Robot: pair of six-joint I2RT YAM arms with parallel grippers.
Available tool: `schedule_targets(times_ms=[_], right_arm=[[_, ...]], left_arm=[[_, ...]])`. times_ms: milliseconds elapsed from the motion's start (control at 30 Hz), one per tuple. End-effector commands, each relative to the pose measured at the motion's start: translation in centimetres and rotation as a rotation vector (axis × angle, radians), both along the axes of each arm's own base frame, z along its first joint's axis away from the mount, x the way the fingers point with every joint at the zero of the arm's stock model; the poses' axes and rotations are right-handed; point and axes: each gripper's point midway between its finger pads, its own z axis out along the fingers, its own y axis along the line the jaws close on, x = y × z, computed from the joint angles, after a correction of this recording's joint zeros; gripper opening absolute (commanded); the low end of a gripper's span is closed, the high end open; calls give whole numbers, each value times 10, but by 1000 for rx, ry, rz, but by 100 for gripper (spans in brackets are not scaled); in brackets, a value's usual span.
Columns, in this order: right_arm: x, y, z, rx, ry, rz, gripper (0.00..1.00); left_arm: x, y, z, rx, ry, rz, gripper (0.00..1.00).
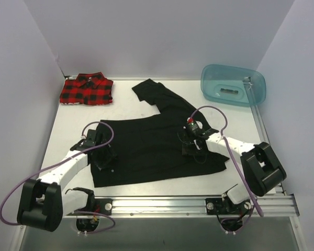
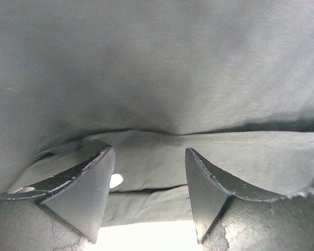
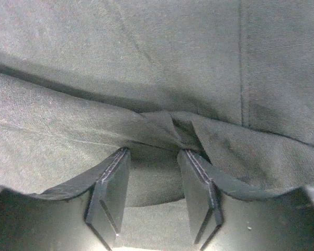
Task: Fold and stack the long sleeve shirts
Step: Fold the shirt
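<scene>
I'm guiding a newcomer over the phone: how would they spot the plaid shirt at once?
Start at the table and look to its far left corner. The plaid shirt lies there as a small folded rectangle. Its red-and-black checks set it apart from the black shirt, spread out mid-table, and the teal tub at far right.

We look down on a white worktop [image 1: 123, 102] boxed in on three sides by plain walls: a back wall [image 1: 157, 36], a left wall [image 1: 15, 104] and a right wall [image 1: 298, 94], all pale with a faint lilac cast (the corners meet in clean seams). An aluminium rail [image 1: 162, 205] runs along the near edge, and a thinner metal strip [image 1: 260, 123] borders the right side. Below the rail lies a grey surface [image 1: 162, 235]; floor or shelf, we cannot tell. The light is soft and even, with only faint shadows.
</scene>
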Motion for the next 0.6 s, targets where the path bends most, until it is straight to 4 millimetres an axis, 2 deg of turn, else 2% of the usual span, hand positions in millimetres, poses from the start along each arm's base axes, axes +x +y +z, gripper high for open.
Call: schedule_targets(times_ms=[0,100,133,200,233,300,333,367,400,433,467,567], right_arm=[[-78,-33,-12,-99,253,11,46],[-70,-29,11,-69,201,51,52],[-55,-23,28,-54,148,64,54],[-40,-26,49,-60,89,92,58],[-19,-26,70,-34,27,68,59],[4,-33,91,2,-33,38,60],[26,-47,106,11,-81,-17,59],[38,-54,115,9,-106,-37,59],[51,-59,118,2,-126,-54,58],[64,-72,122,-4,-148,-89,57],[78,-76,131,10,-182,-108,55],[119,-89,126,69,-219,-176,46]], left_arm=[[-53,28,0,107,153,49,67],[-38,36,28,150,60,38,73],[-22,37,46,163,1,17,75],[0,42,63,198,-49,3,81],[20,44,84,220,-115,-25,84],[47,44,90,230,-143,-64,90],[67,48,104,249,-191,-81,91],[79,49,96,262,-171,-99,92],[97,50,100,268,-207,-104,93],[107,51,99,284,-214,-126,93],[125,53,97,289,-211,-129,92],[162,54,90,279,-214,-156,85]])
